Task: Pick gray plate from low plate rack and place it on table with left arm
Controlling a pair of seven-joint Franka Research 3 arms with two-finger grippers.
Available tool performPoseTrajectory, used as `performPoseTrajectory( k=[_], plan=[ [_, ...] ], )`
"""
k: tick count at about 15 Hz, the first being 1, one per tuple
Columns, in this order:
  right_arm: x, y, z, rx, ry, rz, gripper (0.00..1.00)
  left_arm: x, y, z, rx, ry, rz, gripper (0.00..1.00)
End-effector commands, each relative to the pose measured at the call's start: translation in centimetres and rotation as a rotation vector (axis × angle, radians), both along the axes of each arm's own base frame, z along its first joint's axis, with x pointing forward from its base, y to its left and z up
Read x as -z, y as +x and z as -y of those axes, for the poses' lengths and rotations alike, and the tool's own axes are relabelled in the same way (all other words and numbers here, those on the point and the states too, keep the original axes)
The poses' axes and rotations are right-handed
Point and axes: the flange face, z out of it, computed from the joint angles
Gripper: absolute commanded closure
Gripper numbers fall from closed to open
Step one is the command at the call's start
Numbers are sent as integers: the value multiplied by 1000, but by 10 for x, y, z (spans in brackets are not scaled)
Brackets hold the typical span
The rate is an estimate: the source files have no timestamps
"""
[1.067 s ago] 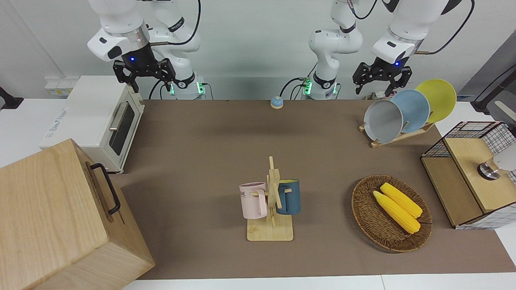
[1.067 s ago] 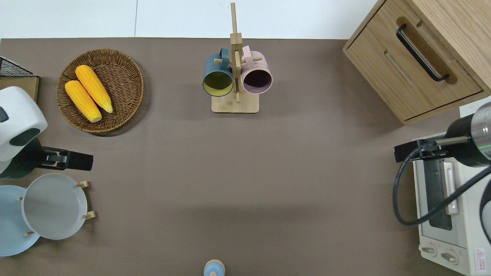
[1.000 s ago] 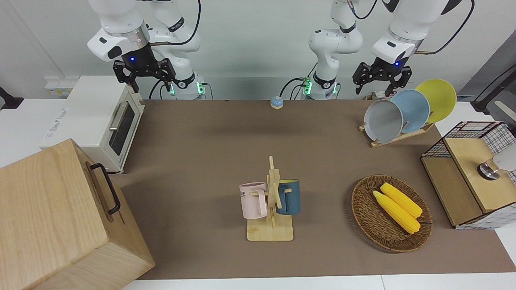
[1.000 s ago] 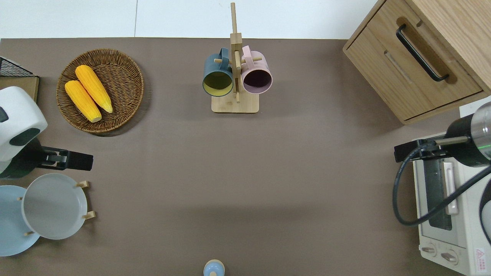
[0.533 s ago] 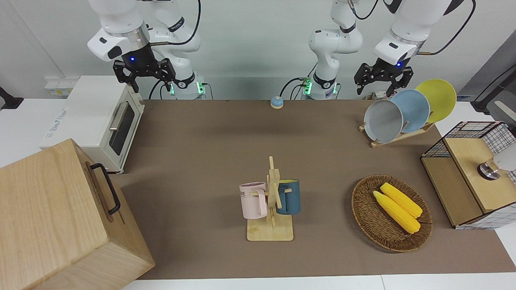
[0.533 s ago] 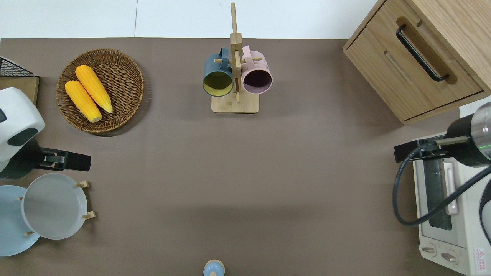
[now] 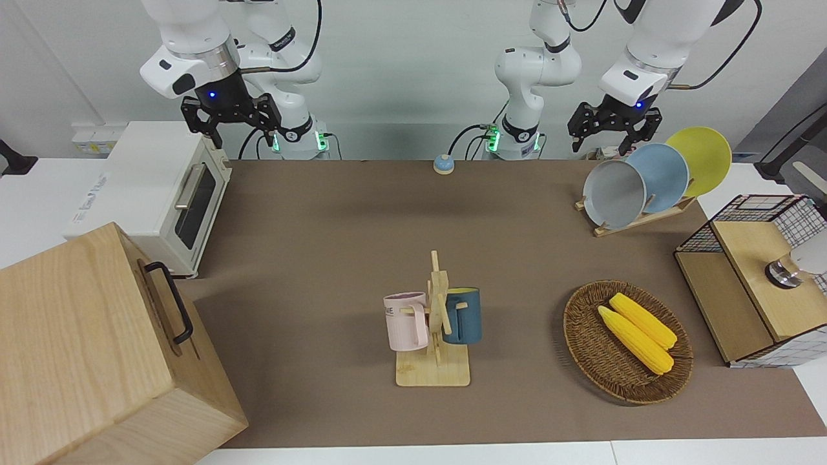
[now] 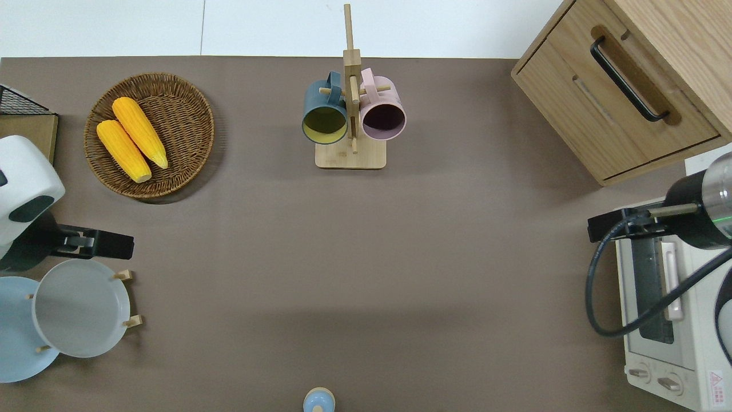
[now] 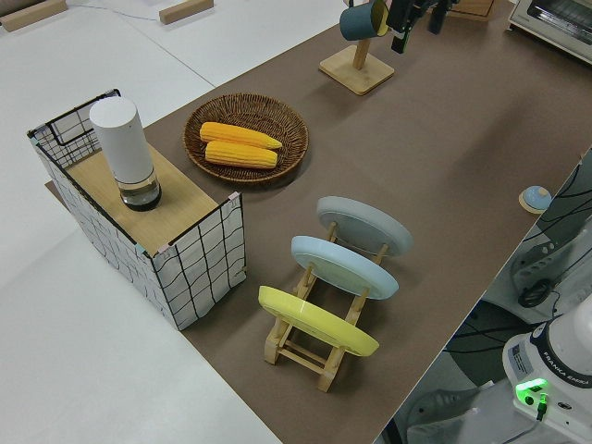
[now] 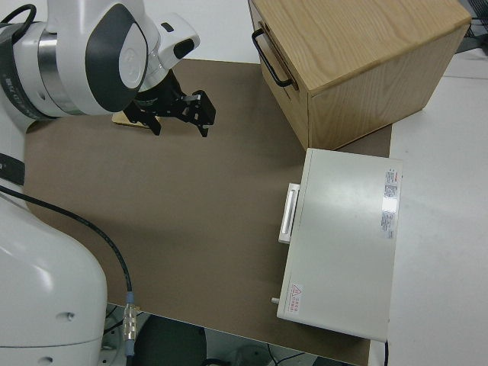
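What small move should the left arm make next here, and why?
Probably lower the left hand toward the top rim of the gray plate. The hand is open and empty, up in the air over the table edge beside that plate, which still leans in the end slot of the low plate rack. The right arm is parked.

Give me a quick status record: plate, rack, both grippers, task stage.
gray plate: standing in the low plate rack, in the slot at the rack's end toward the table's middle, beside the light-blue plate
yellow plate: third slot
left gripper: open, empty, up in the air by the gray plate's rim
right gripper: open; arm parked
table: brown mat
stage: gray plate not yet grasped
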Motion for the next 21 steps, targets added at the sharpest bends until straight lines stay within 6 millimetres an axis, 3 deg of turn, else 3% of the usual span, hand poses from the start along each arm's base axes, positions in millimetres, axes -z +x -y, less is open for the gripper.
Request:
performPoseTrajectory(
  k=[1, 11, 16, 21],
  plan=[
    [-3, -2, 0, 2, 6, -7, 13, 3, -10, -23, -32, 0, -14, 0],
    [-3, -2, 0, 0, 6, -7, 13, -7, -19, -112, -177, -17, 5, 2],
    [-3, -3, -1, 0, 6, -7, 13, -4, -23, -134, -201, 67, -5, 2],
    [-3, -2, -1, 0, 6, -5, 13, 16, -29, -160, -246, 60, -48, 5]
  ],
)
